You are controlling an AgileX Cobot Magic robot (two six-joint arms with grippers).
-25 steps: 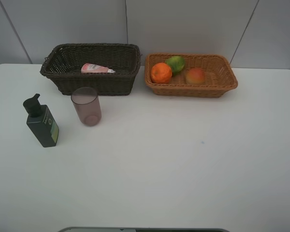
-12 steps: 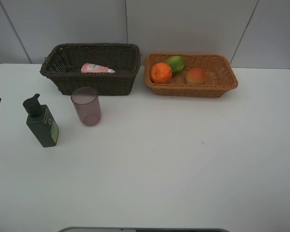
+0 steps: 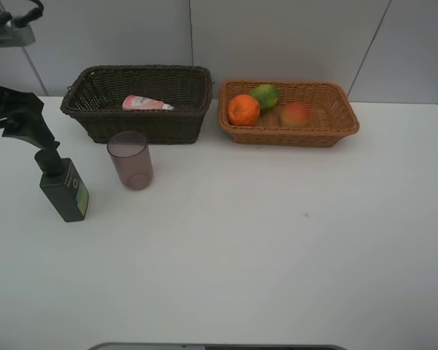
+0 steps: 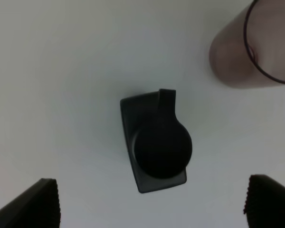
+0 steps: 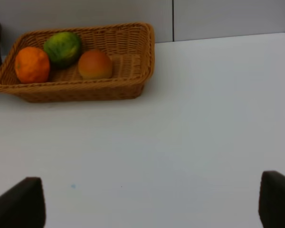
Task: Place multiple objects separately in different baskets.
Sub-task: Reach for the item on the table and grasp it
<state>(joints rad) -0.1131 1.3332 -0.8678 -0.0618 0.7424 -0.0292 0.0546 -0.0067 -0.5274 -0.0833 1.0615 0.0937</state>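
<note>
Since a moment ago the left gripper (image 3: 25, 120) has swung in over the desk's (image 3: 277, 248) left edge and now hangs above the dark green pump bottle (image 3: 63, 188), jaws wide apart and touching nothing. From its wrist camera the bottle's pump head sits between the two fingertips (image 4: 40, 204). The translucent mauve cup (image 3: 130, 160) stands upright just beside the bottle. Along the far edge, the dark brown wicker basket (image 3: 142, 127) holds the pink lotion bottle (image 3: 144, 103). The tan wicker basket (image 3: 336, 124) beside it holds the orange (image 3: 243, 109), the green citrus (image 3: 264, 95) and the red-yellow fruit (image 3: 295, 114). The right gripper (image 5: 147, 204) is spread open over bare desk, short of the tan basket.
</note>
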